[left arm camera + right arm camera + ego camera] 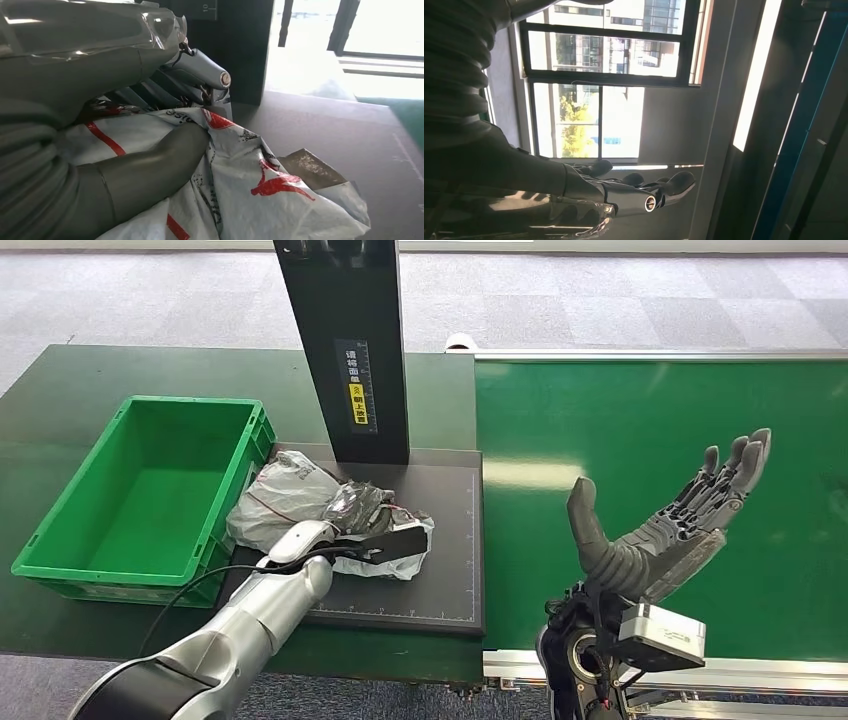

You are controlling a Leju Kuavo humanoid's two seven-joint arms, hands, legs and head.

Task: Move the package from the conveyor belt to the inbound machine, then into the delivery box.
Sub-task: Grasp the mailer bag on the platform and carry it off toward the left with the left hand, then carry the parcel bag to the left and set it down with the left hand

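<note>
So there's just one package here, a crumpled white plastic mailer bag with red printing, and it's sitting on the dark platform of the inbound machine, right in front of the machine's one black upright post. The left hand is on top of it; in the left wrist view the thumb and the darker fingers are pinching a fold of the bag between them, so it's got a grip. The right hand is up over the green conveyor belt, palm up, fingers spread wide, holding nothing. One green delivery box sits on the dark green table just left of the platform, nothing visible inside it. The package's left end is right beside the box wall.
</note>
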